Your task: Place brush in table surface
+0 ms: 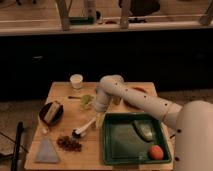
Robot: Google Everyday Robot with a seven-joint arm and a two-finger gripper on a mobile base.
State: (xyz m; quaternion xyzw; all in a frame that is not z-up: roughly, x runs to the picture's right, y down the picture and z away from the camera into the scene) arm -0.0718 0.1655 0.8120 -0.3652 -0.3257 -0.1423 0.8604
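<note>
The brush [84, 128] lies slanted on the light tan table surface [62, 92], its dark bristle head at the lower left and its slim white handle pointing up and to the right. My gripper [98, 118] hangs down from the white arm [111, 87], right at the upper end of the handle and just left of the green tray. Whether it touches the handle does not show.
A green tray [111, 150] at the front right holds an orange fruit [156, 151] and a grey-green item [145, 129]. Also on the table are a white cup [76, 80], a green object [86, 101], a dark bowl [51, 113], a brown cluster [69, 143] and a grey triangular cloth [46, 150].
</note>
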